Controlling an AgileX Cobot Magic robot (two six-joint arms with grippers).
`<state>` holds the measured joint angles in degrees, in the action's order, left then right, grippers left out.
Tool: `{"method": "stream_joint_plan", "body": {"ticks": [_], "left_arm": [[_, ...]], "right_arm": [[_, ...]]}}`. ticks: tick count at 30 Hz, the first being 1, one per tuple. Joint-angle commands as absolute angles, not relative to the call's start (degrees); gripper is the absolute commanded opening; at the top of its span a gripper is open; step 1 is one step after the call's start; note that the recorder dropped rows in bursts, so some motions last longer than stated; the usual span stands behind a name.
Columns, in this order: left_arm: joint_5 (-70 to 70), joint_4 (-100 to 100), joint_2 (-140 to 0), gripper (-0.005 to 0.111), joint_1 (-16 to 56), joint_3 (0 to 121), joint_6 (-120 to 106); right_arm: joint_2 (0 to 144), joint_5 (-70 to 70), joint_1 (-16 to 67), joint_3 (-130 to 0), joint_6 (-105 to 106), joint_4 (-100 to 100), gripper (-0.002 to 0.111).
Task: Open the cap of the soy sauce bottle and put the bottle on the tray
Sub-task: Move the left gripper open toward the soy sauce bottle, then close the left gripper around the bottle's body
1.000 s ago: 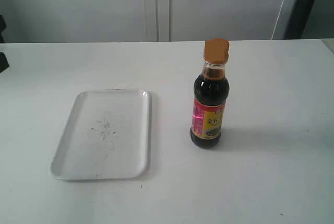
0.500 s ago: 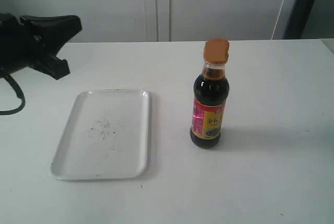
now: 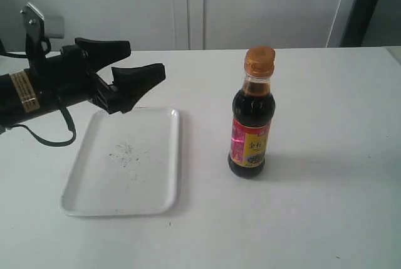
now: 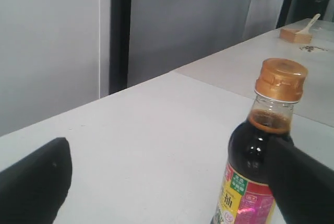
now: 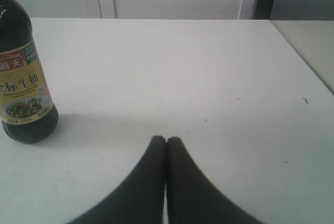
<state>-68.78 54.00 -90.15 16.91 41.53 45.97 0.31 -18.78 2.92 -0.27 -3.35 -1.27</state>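
The soy sauce bottle (image 3: 251, 134) stands upright on the white table, right of the tray (image 3: 100, 184); its orange-brown cap (image 3: 259, 59) is on top. My left gripper (image 3: 144, 61) hovers open over the tray's far end, fingers pointing toward the bottle, well apart from it. In the left wrist view the bottle (image 4: 250, 182) and cap (image 4: 281, 79) show close by one black finger (image 4: 302, 179). My right gripper (image 5: 166, 140) is shut with nothing in it, low over the table; the bottle (image 5: 21, 83) stands off to one side. The exterior view does not show the right gripper.
White table (image 3: 313, 219) all round. Grey cabinet doors (image 3: 188, 5) behind the table. A small wooden box with a scoop (image 4: 297, 33) sits on a far surface in the left wrist view.
The left arm has swung in from the left edge toward the bottle, now over the tray's far end. Bottle and tray have not moved.
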Motion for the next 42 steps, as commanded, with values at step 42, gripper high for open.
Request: {"method": "stream_joint_plan", "body": {"ticks": [42], "left_arm": [[-69.96,52.52,-113.21,0.105,37.45,63.67,40.48]], "right_arm": [[0.0,-18.1,2.92,0.0,-3.48,-1.3,0.0]]}}
